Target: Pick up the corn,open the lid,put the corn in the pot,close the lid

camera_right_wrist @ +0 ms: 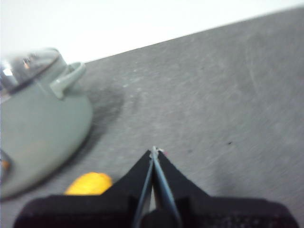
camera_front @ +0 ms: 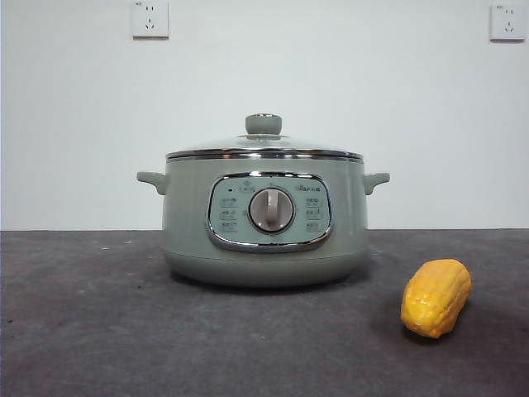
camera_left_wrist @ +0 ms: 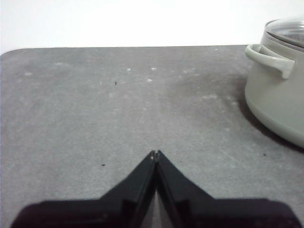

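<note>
1. Corn [camera_front: 436, 298] lies on grey table [camera_front: 99, 331], front-right of pot [camera_front: 264, 219], apart from it.
2. Lid [camera_front: 264, 149] sits closed on pot.
3. Left gripper [camera_left_wrist: 156, 153]: fingers together, empty, above table.
4. Right gripper [camera_right_wrist: 154, 151]: fingers together, near corn.

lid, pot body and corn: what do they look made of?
Lid: clear glass dome, see-through with glare, in a shiny steel-looking rim; matte pale green knob, probably plastic.
Pot: pale green body with a smooth satin sheen, either painted metal or plastic; the panel frame looks chrome.
Corn: yellow-orange, glossy and evenly bumpy, likely a plastic or rubber replica, though real corn can't be ruled out.
</note>
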`<state>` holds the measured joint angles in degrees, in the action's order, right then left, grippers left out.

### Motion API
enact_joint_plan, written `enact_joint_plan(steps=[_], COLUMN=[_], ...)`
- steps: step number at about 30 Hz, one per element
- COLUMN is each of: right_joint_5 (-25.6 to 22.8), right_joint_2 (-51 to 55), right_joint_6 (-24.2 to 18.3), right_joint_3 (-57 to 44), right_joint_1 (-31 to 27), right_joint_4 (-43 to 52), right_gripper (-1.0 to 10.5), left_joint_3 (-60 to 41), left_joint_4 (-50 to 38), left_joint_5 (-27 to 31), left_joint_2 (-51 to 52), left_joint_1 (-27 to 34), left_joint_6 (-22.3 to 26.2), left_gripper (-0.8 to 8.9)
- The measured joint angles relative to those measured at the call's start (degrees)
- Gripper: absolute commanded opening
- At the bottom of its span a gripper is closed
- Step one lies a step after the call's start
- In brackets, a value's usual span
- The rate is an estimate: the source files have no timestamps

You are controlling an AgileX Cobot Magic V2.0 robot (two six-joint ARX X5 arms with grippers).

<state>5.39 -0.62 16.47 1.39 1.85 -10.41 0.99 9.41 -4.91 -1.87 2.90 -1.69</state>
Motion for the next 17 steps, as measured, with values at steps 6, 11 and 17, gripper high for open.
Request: enact_joint_plan(steps=[6,11,17], right_joint_5=[3.1,3.1,3.7], right_joint_2=[-0.2,-3.1,-11.2], right_joint_6=[9.8,12.7,13.4], right_joint_3=[3.1,9.9,20.0], right_joint_1=[0.0,0.0,0.0], right_joint_4=[-3.4,-7.7,-14.4], right_gripper=[-0.1,-0.1,-0.1], left_joint_3=[1.0,6.0,12.8], left_joint_4=[0.0,-0.1,0.1], left_joint_5=[-2.6,-3.7,-12.7], left_joint_2=[0.0,-1.4,-7.3], left_joint_1=[0.0,0.0,0.0], left_joint_6=[-3.0,-6.2,-9.4], left_gripper=[-0.05,-0.05,-0.05])
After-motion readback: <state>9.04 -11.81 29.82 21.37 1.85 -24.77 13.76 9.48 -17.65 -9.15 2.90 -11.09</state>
